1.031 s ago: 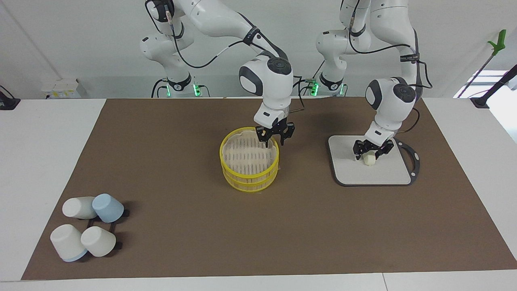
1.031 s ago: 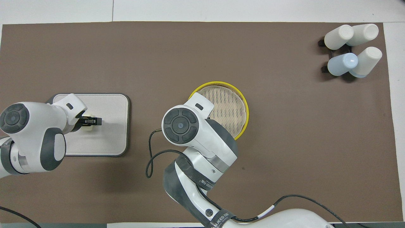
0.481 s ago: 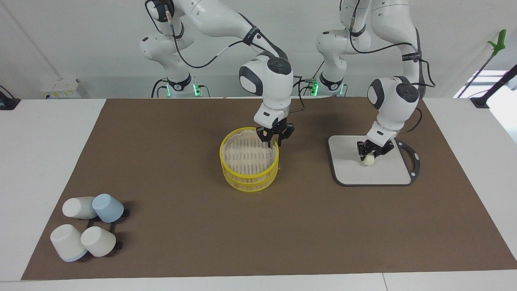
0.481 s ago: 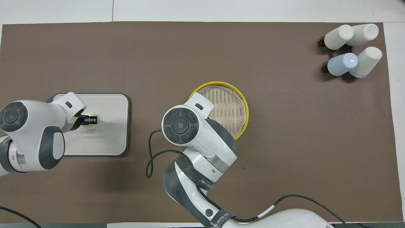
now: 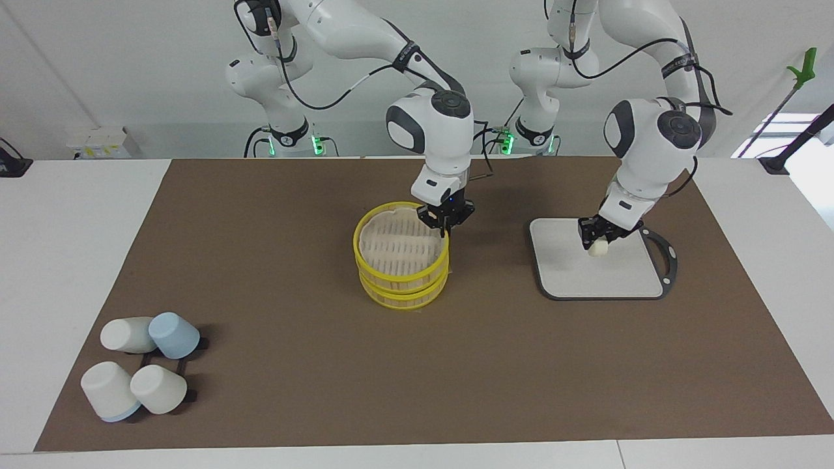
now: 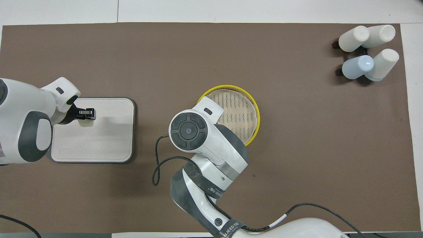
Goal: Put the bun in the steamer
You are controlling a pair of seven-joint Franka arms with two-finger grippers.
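Facing, my left gripper point(image 5: 598, 236) clamps the bun point(image 5: 597, 248) above the board point(image 5: 560, 260), my right gripper point(image 5: 445, 221) pinching the steamer point(image 5: 401, 264) lid's rim; overhead, the bun point(image 6: 86, 122) awaits carrying into the lidded steamer point(image 6: 252, 109).

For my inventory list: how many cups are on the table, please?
4, all tipped over on a black rack at the right arm's end of the table, far from the robots: white beside blue, and two more white ones farther out. None seems hidden.
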